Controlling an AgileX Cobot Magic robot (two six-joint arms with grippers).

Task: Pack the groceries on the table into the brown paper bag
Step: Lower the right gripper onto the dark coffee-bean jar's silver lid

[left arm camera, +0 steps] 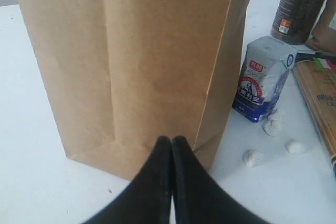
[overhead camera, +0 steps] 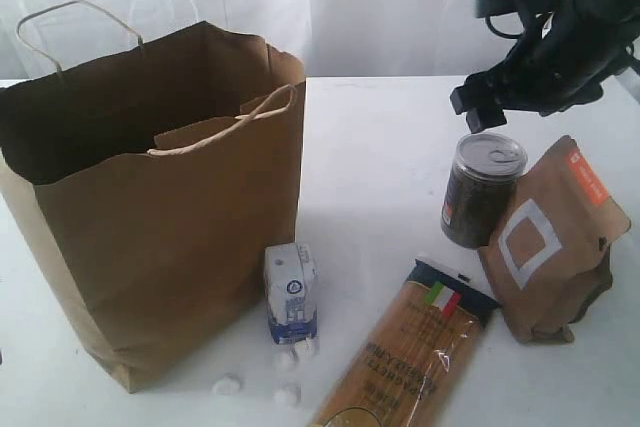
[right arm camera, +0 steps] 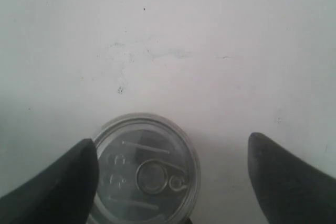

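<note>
Brown kraft paper made up the tall paper bag (overhead camera: 150,217), which stood upright and open-mouthed on the left of the white table (overhead camera: 380,137), its two twisted loop handles raised at the rim. The left fingers (left arm camera: 152,182) were pressed together with nothing between them, well above the table and near the bag, as the left wrist view showed.

Just right of the bag's near corner stood a small white-blue carton (overhead camera: 291,294), upright. Several small white lumps (overhead camera: 287,394) lay loose on the table at its foot and a little in front of it.

Further right a spaghetti packet (overhead camera: 410,357) lay flat, an Italian flag label at its far end. Behind that end a dark can (overhead camera: 482,190) stood upright, its silver pull-ring lid on top.

The right fingers (overhead camera: 470,99) hung above the can, spread wide and holding nothing; the right wrist view showed the lid below them, nearer one finger than the other.

Just beside the can on its right, a brown pouch (overhead camera: 552,237) with a white square stood tilted.
</note>
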